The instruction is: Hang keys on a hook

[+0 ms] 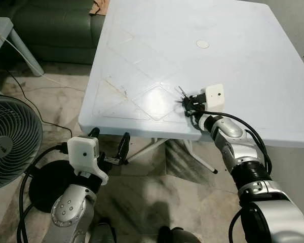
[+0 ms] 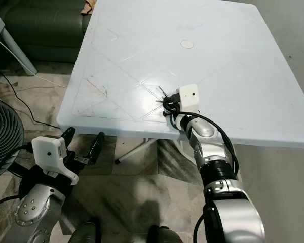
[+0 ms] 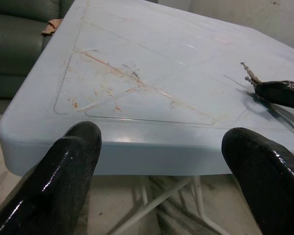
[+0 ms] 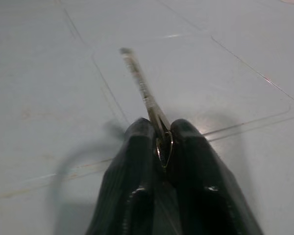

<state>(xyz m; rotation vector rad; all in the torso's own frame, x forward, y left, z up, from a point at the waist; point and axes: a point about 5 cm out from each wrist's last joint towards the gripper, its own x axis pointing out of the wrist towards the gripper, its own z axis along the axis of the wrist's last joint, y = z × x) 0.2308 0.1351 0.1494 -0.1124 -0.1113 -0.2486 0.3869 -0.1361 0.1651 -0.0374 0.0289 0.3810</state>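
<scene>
Standing at far left on the tiled floor, a grey fan (image 1: 10,142) with a black cable (image 1: 20,96) trailing past it; dark green sofa (image 1: 50,30) behind, beyond the desk's far left corner; left gripper (image 1: 109,144) hovering slightly above and just in front of the desk (image 1: 142,50) near edge, fingers (image 3: 63,181) spread wide, holding nothing, apart from the desk; pale blue desk top scuffed with reddish marks near the left corner, small round cap (image 1: 202,44) well back from the edge; right gripper (image 1: 188,104) low over the desk near its front edge, fingers (image 4: 132,186) pinched tight on the keys (image 4: 147,103); keys sticking out forward from between the fingertips, ring caught between the pads, blade tip raised above the desk surface; contact with the desk impossible to tell.
</scene>
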